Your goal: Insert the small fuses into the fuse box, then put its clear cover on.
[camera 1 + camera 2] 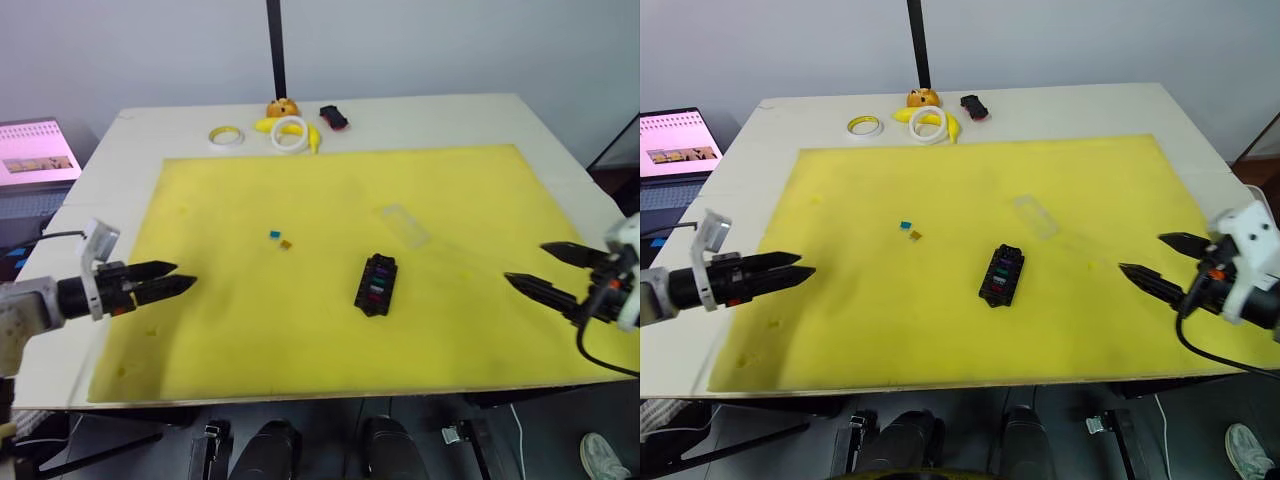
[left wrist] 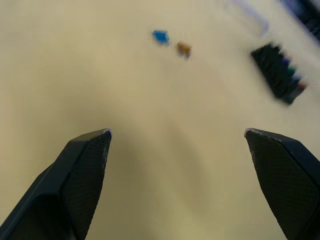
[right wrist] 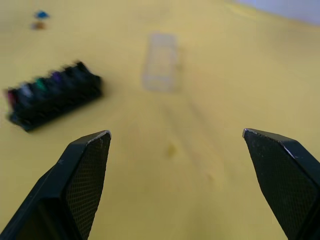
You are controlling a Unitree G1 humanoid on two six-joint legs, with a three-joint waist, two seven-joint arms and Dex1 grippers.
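1. Near the middle of the yellow mat [image 1: 330, 190] lies the fuse box [image 1: 375, 284], with teal, purple and red fuses already seated in some of its slots.
2. Two loose fuses, a blue fuse [image 1: 274, 235] and an orange fuse [image 1: 286, 244], sit just beside each other, apart from the box on its left.
3. Beyond the box, slightly to its right, the clear cover [image 1: 404, 224] lies flat on the mat.
4. At the mat's left edge, the left gripper [image 1: 180, 278] hovers with fingers spread, holding nothing.
5. At the right edge, the right gripper [image 1: 528, 268] is likewise spread and empty.
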